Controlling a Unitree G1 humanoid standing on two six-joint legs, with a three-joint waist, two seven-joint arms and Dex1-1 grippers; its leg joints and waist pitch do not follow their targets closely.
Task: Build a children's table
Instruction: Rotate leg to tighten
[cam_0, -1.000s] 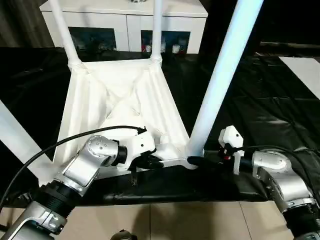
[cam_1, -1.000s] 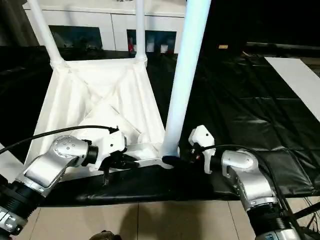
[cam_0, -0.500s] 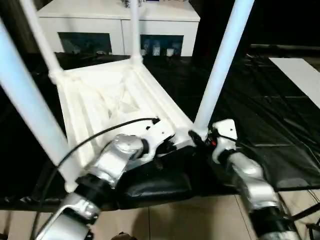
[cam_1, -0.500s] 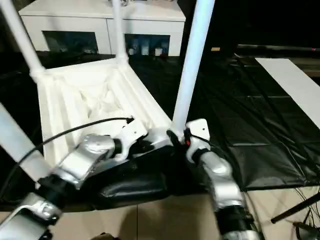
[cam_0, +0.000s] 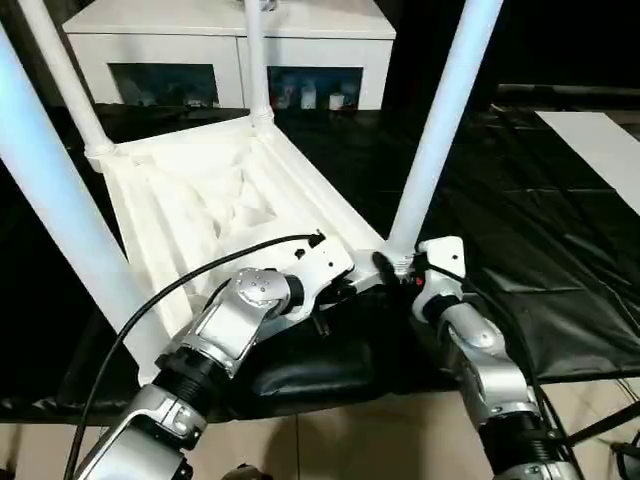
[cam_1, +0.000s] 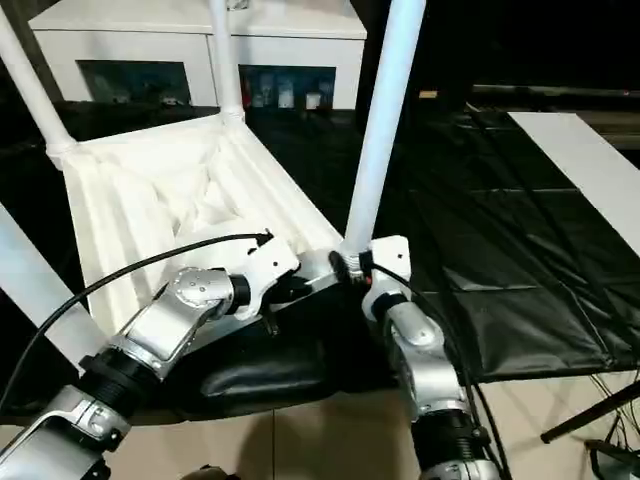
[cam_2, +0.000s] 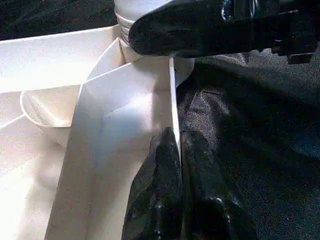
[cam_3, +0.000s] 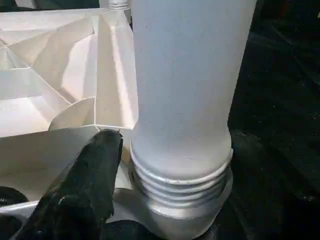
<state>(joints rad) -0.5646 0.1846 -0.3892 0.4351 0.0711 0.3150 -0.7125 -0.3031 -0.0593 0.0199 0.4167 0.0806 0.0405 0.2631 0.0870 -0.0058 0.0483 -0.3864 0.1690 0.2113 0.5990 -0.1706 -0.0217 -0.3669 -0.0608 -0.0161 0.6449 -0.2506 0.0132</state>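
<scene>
An upturned children's table (cam_0: 210, 190) lies underside-up on a black sheet (cam_0: 520, 220) over a work table, in front of a white cabinet (cam_0: 230, 50) with dark glass doors. All four white legs stand in its corner sockets: the two far legs (cam_0: 255, 60) by the cabinet, a near left leg (cam_0: 60, 220) that runs out of frame at its top, and a near right leg (cam_0: 440, 120) rising beside the robot's grippers. Assembly looks almost complete; what seems left is seating the last leg fully and turning the table upright.

The right wrist view shows threads still exposed at the base of the near right leg (cam_3: 182, 125) above its socket, which suggests it is not yet screwed home.

The left gripper (cam_2: 179, 150) is pinched closed on the thin near edge of the tabletop, one finger either side of the wall, close to that corner. The right gripper (cam_1: 352, 268) sits at the leg's base with one black finger (cam_3: 95, 175) just beside the threaded collar; its other finger is hidden, so whether it grips the leg cannot be told.

The tops of all the legs are cut off, and the near left socket is hidden behind the left arm.
</scene>
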